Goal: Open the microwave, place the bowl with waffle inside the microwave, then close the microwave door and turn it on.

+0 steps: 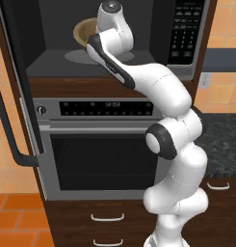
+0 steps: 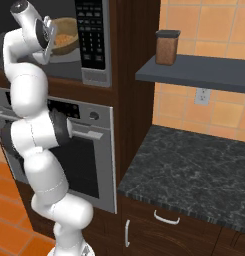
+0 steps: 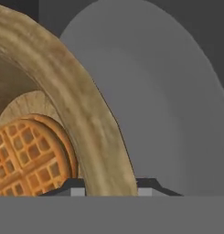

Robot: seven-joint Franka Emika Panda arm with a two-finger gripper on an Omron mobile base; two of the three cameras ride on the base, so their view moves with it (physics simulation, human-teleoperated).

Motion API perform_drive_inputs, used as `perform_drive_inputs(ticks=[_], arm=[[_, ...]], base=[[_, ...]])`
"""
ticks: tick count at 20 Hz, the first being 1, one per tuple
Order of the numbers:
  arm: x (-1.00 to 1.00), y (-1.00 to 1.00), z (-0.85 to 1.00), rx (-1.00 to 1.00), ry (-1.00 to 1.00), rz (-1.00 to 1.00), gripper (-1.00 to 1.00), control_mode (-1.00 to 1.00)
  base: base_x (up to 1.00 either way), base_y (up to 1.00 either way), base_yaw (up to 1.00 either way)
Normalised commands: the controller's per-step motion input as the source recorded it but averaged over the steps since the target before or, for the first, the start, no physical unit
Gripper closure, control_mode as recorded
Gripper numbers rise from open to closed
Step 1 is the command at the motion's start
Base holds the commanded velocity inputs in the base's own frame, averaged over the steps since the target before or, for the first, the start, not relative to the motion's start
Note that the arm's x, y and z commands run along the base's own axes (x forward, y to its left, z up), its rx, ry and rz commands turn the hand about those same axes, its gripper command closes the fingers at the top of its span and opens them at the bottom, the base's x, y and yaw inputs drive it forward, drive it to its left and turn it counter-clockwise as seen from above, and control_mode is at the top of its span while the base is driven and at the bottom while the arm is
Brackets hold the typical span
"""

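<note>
While the round tan wooden bowl with orange-brown waffle pieces (image 3: 93, 119) sits inside the grey-framed microwave (image 1: 187, 72), above its round grey turntable (image 3: 163, 100), the fingers (image 3: 71, 188) stand one on each side of the bowl's rim, holding it. The black-glass microwave door (image 1: 13, 72) hangs open at the left, its dark bar handle (image 1: 8, 130) near. Below is the steel oven (image 1: 100, 144). To the right, a brown jar (image 2: 167, 47) stands on a dark shelf (image 2: 194, 75) above the black marbled surface (image 2: 194, 165).

My two base cameras are looking from behind at the microwave (image 1: 114, 43) from either side; my hand camera is sitting close inside it.
</note>
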Motion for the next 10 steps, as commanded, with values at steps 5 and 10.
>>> perform_drive_inputs(ticks=[5, 10], arm=[[0.0, 0.0, -0.32, 0.01, -0.08, -0.06, -1.0, -1.0], [-0.5, 0.0, -0.67, 0.07, -0.55, -0.01, -1.0, -1.0]], base=[[0.0, 0.0, 0.0], [0.0, 0.0, 0.0]])
